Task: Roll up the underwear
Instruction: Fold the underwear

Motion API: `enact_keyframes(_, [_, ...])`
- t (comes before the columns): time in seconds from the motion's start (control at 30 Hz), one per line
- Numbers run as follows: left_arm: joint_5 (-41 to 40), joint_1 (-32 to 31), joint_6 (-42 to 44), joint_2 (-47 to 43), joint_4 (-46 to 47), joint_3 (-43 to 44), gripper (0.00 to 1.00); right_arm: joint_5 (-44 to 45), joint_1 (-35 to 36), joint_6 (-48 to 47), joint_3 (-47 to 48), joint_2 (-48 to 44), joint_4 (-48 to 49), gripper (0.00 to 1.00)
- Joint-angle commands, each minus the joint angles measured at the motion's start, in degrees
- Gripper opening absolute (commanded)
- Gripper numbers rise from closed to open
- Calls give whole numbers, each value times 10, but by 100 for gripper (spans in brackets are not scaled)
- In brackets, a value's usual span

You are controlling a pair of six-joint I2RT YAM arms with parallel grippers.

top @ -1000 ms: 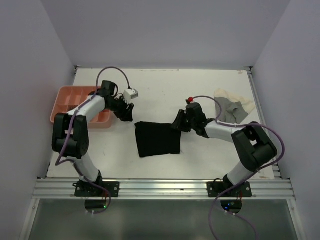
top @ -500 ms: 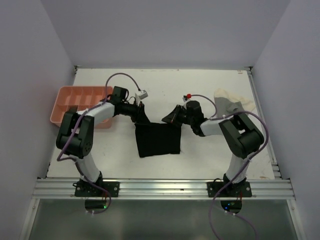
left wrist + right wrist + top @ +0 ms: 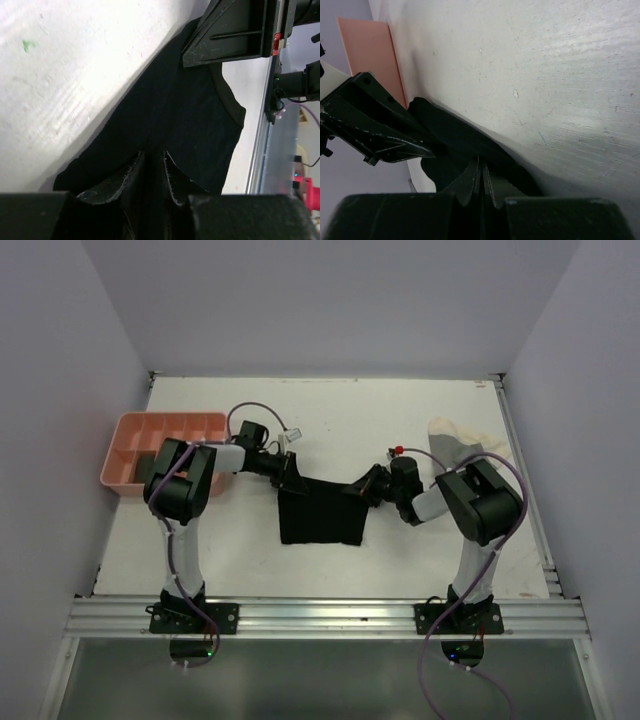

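Two hands point(image 3: 293, 473) point(image 3: 363, 490) on one black underwear point(image 3: 320, 518)

Top view: even, diffuse overhead light, sharp focus; faint soft shadows on white table point(image 3: 330, 420). Wrist cams: bright glare on table, black underwear point(image 3: 190, 125) underexposed, no detail; fg blurred.
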Motion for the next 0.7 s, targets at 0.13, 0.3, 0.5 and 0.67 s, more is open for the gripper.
enact_keyframes(0.13, [36,4,131,-64,-84,29,35,-29,-12,-30,20,-65,-43,12])
enact_keyframes(0.3, [32,5,112,-161,-80,-9,37,-35,1,-43,40,-159,-144,19])
enact_keyframes(0.5, [25,-4,79,-143,-59,-58,36,-7,47,-35,4,-175,-163,19])
enact_keyframes(0.67, [20,-4,31,-67,-3,-68,35,-2,48,-12,-38,-98,-76,18])
